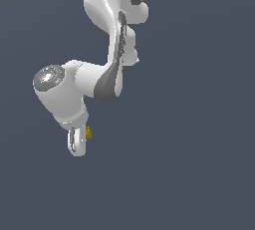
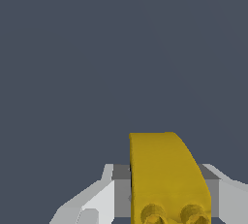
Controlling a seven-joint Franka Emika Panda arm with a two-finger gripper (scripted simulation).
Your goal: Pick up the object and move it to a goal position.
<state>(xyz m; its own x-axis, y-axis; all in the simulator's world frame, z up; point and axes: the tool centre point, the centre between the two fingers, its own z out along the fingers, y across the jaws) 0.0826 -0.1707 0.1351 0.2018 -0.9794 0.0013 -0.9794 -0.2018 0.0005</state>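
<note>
With our fingers (image 1: 78, 142) pinching the yellow object (image 1: 88, 133), we judge the carry under way; next, the goal.

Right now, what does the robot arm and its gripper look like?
The arm is glossy white with rounded, tube-like links and dark grey sections at the joints. One joint ends in a round silvery-grey cap. The gripper is white too, small and rounded; in the wrist view its fingers look blocky, white with grey inner faces. No cables or markings show.

The fingers (image 1: 75, 142) hide little of the yellow object (image 1: 88, 133) in the wrist view.
</note>
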